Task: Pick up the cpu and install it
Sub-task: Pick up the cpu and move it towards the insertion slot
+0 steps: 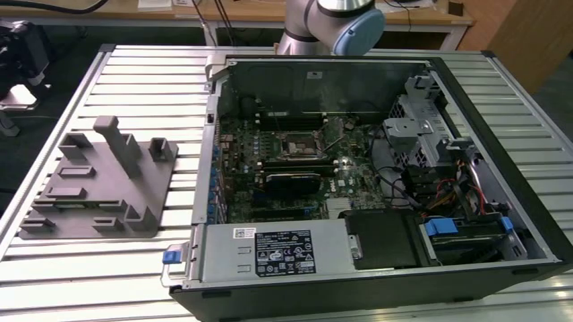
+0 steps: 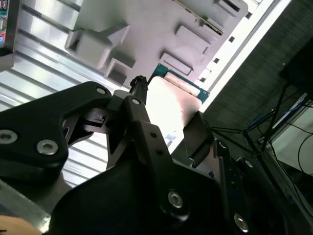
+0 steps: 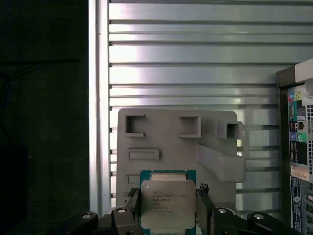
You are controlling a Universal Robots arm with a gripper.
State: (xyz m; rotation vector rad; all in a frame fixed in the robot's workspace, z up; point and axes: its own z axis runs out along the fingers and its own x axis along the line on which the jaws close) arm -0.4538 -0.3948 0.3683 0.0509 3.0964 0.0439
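Note:
The cpu [image 3: 167, 203], a square chip with a pale metal top and a green rim, sits between my gripper's [image 3: 167, 208] two black fingers [image 3: 130, 208], which are shut on its opposite edges. It hangs well above the grey plastic fixture [image 3: 166, 142] on the slatted table. In the second wrist view the cpu [image 2: 171, 103] shows edge-on between the fingertips [image 2: 138, 105], with the fixture [image 2: 146, 29] beyond it. In the exterior view the black socket frame [image 1: 300, 144] lies on the motherboard inside the open computer case [image 1: 224, 134], and the fixture [image 1: 98, 181] stands to the exterior view's left of the case.
The slatted metal table [image 1: 134, 74] carries the case and fixture. The robot arm's base [image 1: 327, 23] rises behind the case. Inside the case are a power supply [image 1: 273, 251], drive cage [image 1: 421, 127] and cables [image 1: 447, 194]. The case's rear panel [image 3: 296, 147] borders the first wrist view.

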